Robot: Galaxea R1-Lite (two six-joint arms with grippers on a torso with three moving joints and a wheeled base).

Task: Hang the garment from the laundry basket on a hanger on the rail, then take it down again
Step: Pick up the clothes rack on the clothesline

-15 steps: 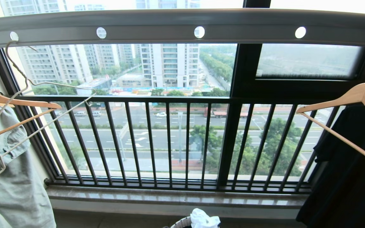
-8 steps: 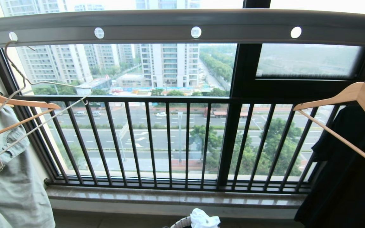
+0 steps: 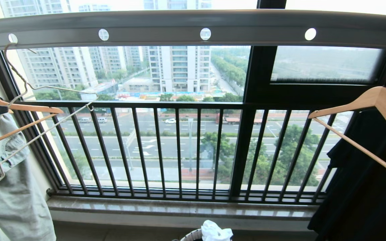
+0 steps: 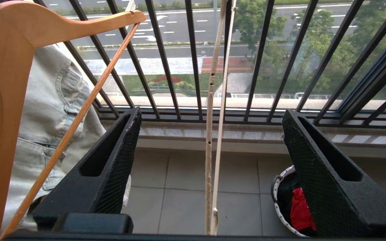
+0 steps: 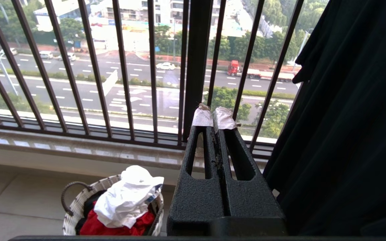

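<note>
Now, hanger: thin cream-white wire hanger (image 4: 209, 134) hangs from the long grey metal rail with holes (image 3: 193, 25).
Left gripper (image 4: 209, 144): spread wide around the hanger, not touching.
Right gripper (image 5: 213, 117): pressed together, empty, above the round white woven laundry basket (image 5: 75, 211).
Garment: white T-shirt (image 5: 126, 197) lies in the basket.

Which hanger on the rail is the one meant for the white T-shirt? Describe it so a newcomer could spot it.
Find the grey rail across the window top and follow it to its left end. The hanger hooks into the leftmost round hole there, empty, beside a wooden hanger carrying a pale garment. It is thin cream-white wire, unlike the thick wooden ones.
</note>
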